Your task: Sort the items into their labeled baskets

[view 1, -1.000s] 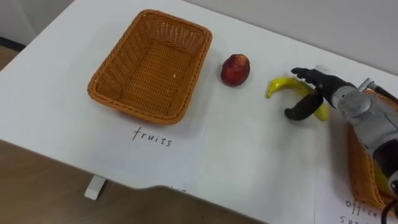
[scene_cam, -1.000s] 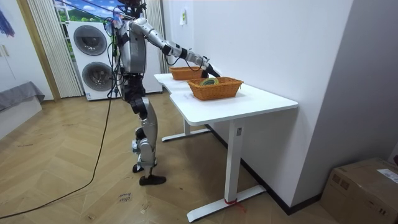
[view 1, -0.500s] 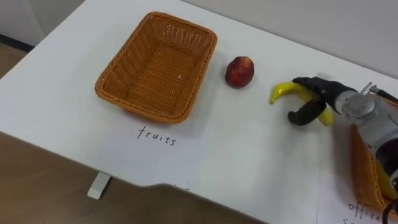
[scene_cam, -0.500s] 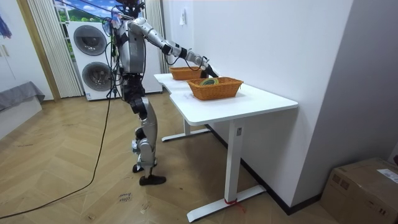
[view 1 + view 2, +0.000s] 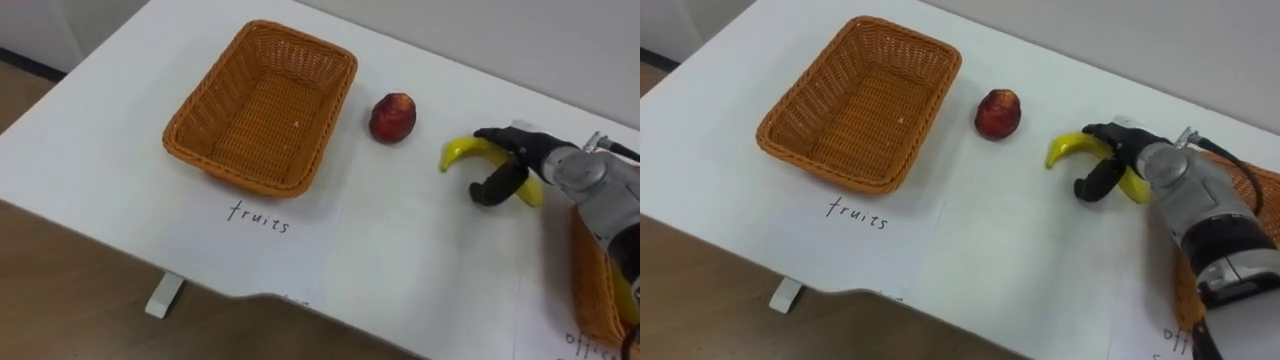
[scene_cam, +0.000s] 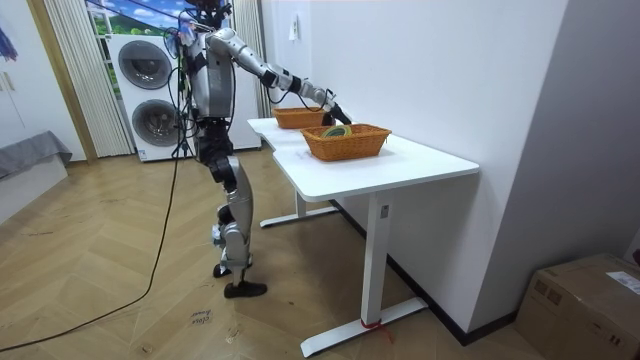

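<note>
Left eye view showed the right hand (image 5: 517, 152) open round the banana (image 5: 459, 150), whose slick curve could slip free on lifting.

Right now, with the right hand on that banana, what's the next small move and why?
Probably close the right hand on the banana. The right hand has its fingers arched over it and its thumb curled at the near side, but it isn't gripped yet and lies flat. The fruits basket sits empty to the left, past the red fruit.
</note>
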You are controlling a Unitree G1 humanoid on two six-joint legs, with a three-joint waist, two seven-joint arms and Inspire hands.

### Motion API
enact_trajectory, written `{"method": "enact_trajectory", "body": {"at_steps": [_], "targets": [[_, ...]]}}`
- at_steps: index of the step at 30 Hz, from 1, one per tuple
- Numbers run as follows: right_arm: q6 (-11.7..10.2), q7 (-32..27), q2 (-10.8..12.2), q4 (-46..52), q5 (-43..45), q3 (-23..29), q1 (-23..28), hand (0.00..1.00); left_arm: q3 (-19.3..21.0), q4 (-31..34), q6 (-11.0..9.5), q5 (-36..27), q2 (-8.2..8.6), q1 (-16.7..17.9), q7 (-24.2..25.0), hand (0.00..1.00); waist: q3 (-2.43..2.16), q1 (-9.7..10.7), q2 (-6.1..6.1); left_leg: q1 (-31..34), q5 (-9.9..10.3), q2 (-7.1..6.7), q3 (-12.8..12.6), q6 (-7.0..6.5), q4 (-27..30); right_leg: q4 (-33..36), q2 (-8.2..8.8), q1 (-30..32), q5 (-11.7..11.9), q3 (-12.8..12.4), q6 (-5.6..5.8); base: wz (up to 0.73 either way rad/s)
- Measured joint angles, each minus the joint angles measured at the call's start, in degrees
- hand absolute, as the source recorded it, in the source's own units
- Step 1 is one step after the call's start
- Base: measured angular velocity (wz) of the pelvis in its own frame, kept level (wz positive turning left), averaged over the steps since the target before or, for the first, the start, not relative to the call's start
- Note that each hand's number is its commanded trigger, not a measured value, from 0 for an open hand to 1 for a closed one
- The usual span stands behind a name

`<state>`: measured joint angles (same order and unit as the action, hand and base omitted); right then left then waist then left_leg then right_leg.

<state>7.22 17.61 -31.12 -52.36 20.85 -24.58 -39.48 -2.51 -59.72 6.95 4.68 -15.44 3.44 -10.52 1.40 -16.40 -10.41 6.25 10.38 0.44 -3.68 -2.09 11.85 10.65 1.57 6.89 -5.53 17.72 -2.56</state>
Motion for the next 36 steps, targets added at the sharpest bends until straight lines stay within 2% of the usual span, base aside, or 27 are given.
{"method": "enact_trajectory", "body": {"at_steps": [4, 6, 12, 17, 27, 36], "targets": [[0.50, -1.87, -0.86, 0.79, 1.74, -2.06, 0.03, 1.00, -0.11, -0.03, -0.03, -0.02, -0.50, -0.19, 0.00, 0.00, 0.23, -1.10, -0.95, -0.15, 0.00, 0.01, 0.07, 0.01, 0.01, -0.01, -0.02, -0.19, 0.00, 0.05, 0.00, 0.01], [1.48, -2.60, -0.88, 1.03, 3.63, -3.43, 0.03, 1.00, -0.52, -0.22, -0.05, -0.02, -0.92, -0.14, 0.00, 0.00, 0.34, -1.29, -1.18, -0.39, 0.00, -0.09, 0.74, 0.00, 0.01, -0.06, 0.08, -0.66, 0.01, 0.72, 0.00, 0.13], [2.22, -3.13, -0.84, 1.67, 8.72, -3.60, 0.04, 1.00, -1.07, -0.94, -0.14, -0.01, -1.98, -0.39, -0.05, 0.00, 0.83, -1.61, -1.82, -0.20, 0.01, -0.16, 1.59, -0.01, -0.11, -0.19, 0.11, -0.80, 0.00, 1.39, 0.01, 0.08], [2.93, -1.93, -0.86, 3.54, 9.75, -5.76, 0.04, 1.00, -1.06, -1.07, -0.16, 0.00, -2.14, -0.72, -0.19, 0.00, 0.72, -2.04, -2.11, 0.07, 0.00, -0.24, 1.86, -0.01, -0.04, -1.08, -0.03, -0.65, 0.10, 1.45, 0.16, 0.02], [4.40, 0.18, -0.82, 4.04, 10.54, -5.85, 0.04, 1.00, -2.20, -0.99, -0.84, -0.02, -2.20, -2.69, -0.60, 0.00, 0.79, -2.56, -2.01, 0.02, 0.00, -0.22, 2.16, -0.01, -0.08, -1.14, -0.09, -0.78, 0.11, 1.43, 0.18, 0.00], [5.20, 1.94, -0.83, 5.60, 11.26, -5.85, 0.10, 1.00, -2.19, -1.02, -0.84, -0.01, -2.19, -1.66, -1.80, 0.00, 0.78, -2.71, -2.02, 0.01, 0.00, -0.22, 2.14, -0.01, -0.04, -1.11, -0.08, -0.78, 0.11, 1.45, 0.18, 0.00]]}}
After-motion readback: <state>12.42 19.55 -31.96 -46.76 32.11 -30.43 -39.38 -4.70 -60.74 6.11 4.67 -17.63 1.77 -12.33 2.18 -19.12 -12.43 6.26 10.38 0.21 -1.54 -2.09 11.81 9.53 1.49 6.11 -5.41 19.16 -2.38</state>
